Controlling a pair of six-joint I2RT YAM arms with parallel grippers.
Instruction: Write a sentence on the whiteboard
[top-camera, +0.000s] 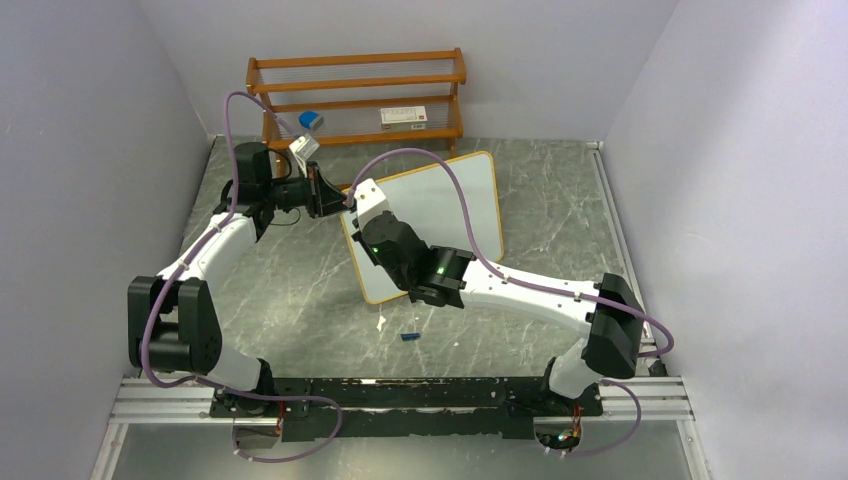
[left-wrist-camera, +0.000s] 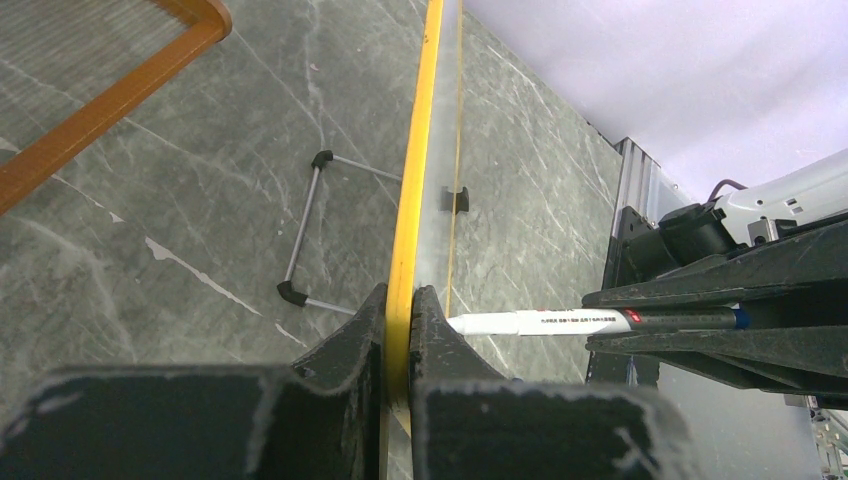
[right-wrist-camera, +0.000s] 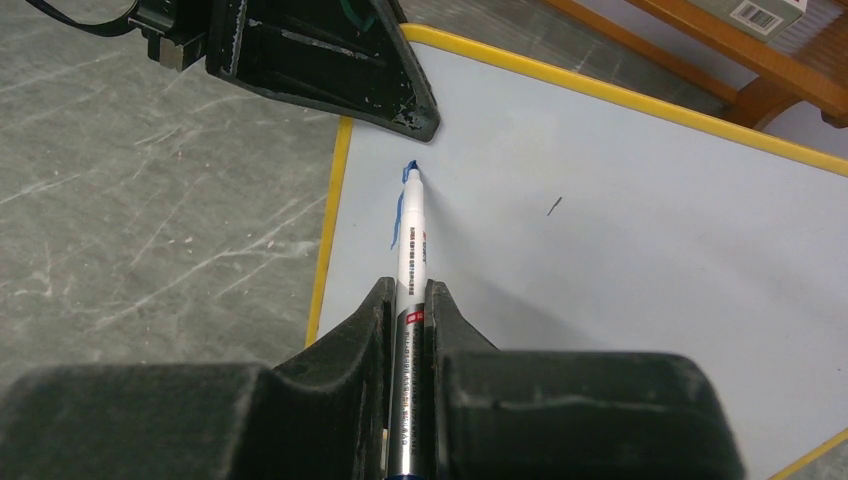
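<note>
Starting the sentence: my right claw (right-wrist-camera: 410, 300) pinches the marker (right-wrist-camera: 411, 245), tip on the whiteboard (right-wrist-camera: 620, 230) by the corner where my left claw (left-wrist-camera: 398, 305) clamps its frame (left-wrist-camera: 420, 150), mid-table (top-camera: 300, 300). Only one short blue stroke (right-wrist-camera: 396, 218) shows. Next, I reckon, calls for light, steady strokes rightward.

The right gripper (right-wrist-camera: 408, 300) has the marker (right-wrist-camera: 411, 240) pinched tight between its fingers, blue tip pointing up and away. That tip sits low over the whiteboard (right-wrist-camera: 620, 260), just inside its yellow left frame (right-wrist-camera: 330, 230), with a short blue stroke (right-wrist-camera: 397, 215) right beside the barrel. The left gripper (right-wrist-camera: 330, 60) looms dark over the board's top corner. There's a tiny dark mark (right-wrist-camera: 553, 206) further right, grey table (right-wrist-camera: 150, 200) on the left, and a wooden rack (right-wrist-camera: 700, 30) beyond.
</note>
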